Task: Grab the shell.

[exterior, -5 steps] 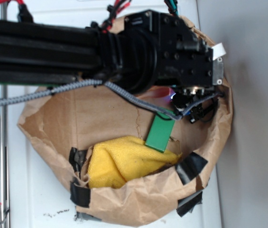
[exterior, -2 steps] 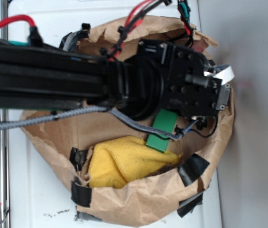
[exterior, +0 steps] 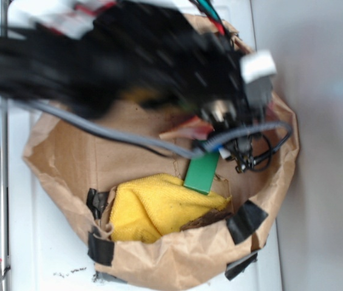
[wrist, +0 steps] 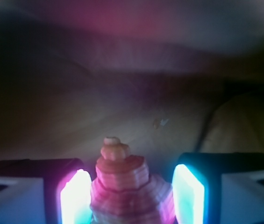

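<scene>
Compared with a second ago, your arm (exterior: 98, 54) has swung upward and blurs across the top of the exterior view, and since 0.4 s ago it has covered a little more of the green block (exterior: 202, 173), which still shows in the same spot against the yellow cloth (exterior: 153, 209). A reddish-tan sliver, likely the shell (exterior: 189, 130), now shows just under the black wrist housing, above the green block, where earlier only a pink glow appeared. In the wrist view your gripper (wrist: 129, 196) has the shell (wrist: 127, 186) between its two lit pads (wrist: 73, 198), ribbed spiral tip pointing away from the camera; the pads sit spread to either side with no gap visible at either flank, but you cannot tell whether they are pinching it yet. No brand, label or writing can be read anywhere; the white tab (exterior: 257, 65) on the wrist is blank. Around the work you have the crumpled brown paper bag (exterior: 62, 145) forming a walled nest, patched with black tape (exterior: 244, 219) along its lower rim, resting on the white surface (exterior: 44, 267). The grey cable (exterior: 98, 127) drapes across the bag's interior, and the arm hides the upper part of the bag.
</scene>
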Robot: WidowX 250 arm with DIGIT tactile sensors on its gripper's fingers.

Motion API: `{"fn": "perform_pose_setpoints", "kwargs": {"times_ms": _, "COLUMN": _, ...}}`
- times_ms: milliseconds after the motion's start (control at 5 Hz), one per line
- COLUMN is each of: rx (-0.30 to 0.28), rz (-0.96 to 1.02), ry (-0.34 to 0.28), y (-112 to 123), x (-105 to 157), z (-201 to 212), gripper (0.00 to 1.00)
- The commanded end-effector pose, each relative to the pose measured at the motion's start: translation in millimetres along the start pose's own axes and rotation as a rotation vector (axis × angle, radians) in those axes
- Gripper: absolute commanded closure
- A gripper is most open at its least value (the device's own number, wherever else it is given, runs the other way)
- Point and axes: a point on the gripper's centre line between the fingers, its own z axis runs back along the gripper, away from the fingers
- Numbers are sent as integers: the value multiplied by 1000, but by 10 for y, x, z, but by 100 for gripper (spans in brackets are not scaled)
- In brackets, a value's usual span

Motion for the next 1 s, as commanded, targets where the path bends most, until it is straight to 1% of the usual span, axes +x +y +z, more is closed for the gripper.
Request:
{"fn": "perform_pose_setpoints", "kwargs": {"times_ms": 0, "rx": -40, "rz": -91, "ry": 60, "y": -143, "x": 51, "z": 595, "gripper": 100}}
{"fn": "perform_pose_setpoints", "kwargs": {"times_ms": 200, "rx": -34, "rz": -184, "ry": 117, "y": -205, "x": -46, "z": 747, "gripper": 100}}
{"fn": "perform_pose_setpoints", "kwargs": {"times_ms": 400, "rx": -64, "rz": -267, "ry": 130, "y": -223, "x": -217, "z": 912, "gripper": 100}}
{"fn": "perform_pose_setpoints", "kwargs": {"times_ms": 600, "rx": -68, "rz": -293, "ry": 81, "y": -201, "x": -378, "z": 1044, "gripper": 100}}
{"fn": "perform_pose_setpoints", "kwargs": {"times_ms": 800, "rx": 53, "rz": -343, "ry": 144, "y": -235, "x": -469, "z": 1010, "gripper": 0}}
